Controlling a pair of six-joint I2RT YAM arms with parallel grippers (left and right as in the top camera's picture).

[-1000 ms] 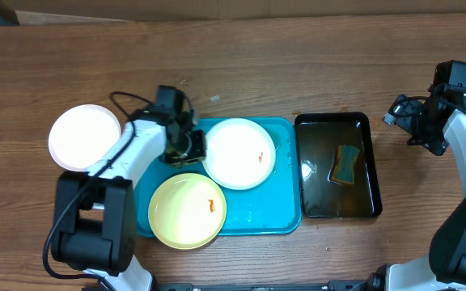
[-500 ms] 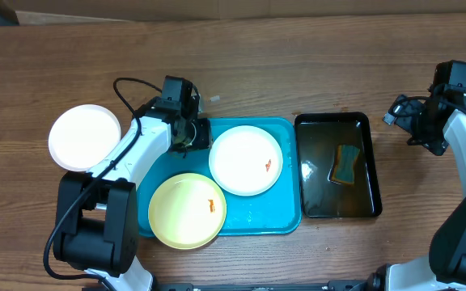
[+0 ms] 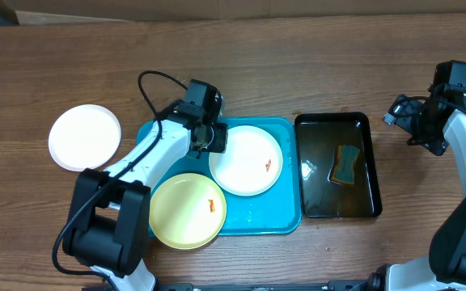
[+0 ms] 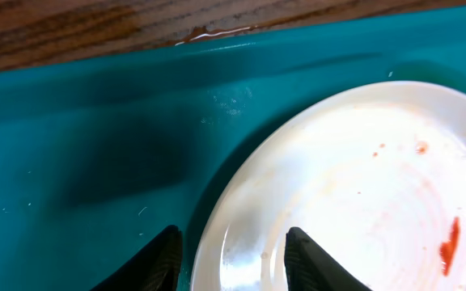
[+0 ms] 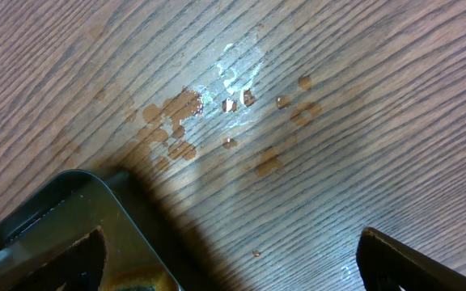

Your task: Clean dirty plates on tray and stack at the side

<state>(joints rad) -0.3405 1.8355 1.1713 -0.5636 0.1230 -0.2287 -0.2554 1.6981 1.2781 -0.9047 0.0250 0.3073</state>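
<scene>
The turquoise tray point(image 3: 259, 215) holds a white plate point(image 3: 247, 160) with a red smear and a pale yellow plate point(image 3: 187, 210) with an orange smear. A second white plate point(image 3: 85, 137) lies on the table left of the tray. My left gripper point(image 3: 213, 139) is open at the left rim of the tray's white plate. In the left wrist view its fingers point(image 4: 233, 263) straddle the rim of that plate point(image 4: 362, 186), one over the tray point(image 4: 95, 121), one over the plate. My right gripper point(image 3: 415, 121) is open and empty over bare wood point(image 5: 225, 267).
A black tray of water point(image 3: 336, 210) with a sponge point(image 3: 346, 164) stands right of the turquoise tray; its corner shows in the right wrist view point(image 5: 71, 202). Water drops point(image 5: 217, 105) lie on the wood near it. A cardboard edge runs along the table's back.
The white plate on the tray shifted a little right and down, then stayed put. My left gripper came off it, then moved right onto its left rim. The right arm has not moved.
</scene>
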